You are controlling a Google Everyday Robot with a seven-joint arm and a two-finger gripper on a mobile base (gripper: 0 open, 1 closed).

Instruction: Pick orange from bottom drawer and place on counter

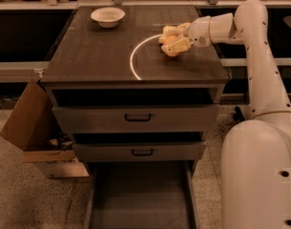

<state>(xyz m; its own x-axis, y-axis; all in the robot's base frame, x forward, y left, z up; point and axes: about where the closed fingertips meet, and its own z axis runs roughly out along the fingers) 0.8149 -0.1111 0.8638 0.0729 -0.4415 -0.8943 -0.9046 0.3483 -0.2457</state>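
The orange (169, 40) sits between the pale fingers of my gripper (171, 40), low over the right part of the counter (102, 51), just right of the white arc line. The gripper is opening around the orange, and only a small patch of the fruit shows between the fingers. I cannot tell whether the orange rests on the counter top. The bottom drawer (140, 199) is pulled out at the foot of the cabinet, and its grey tray shows nothing in it.
A white bowl (108, 16) stands at the back left of the counter. Two shallower drawers with black handles (138, 117) stand partly open above the bottom one. An open cardboard box (33, 128) leans against the cabinet's left side. My white arm and base fill the right side.
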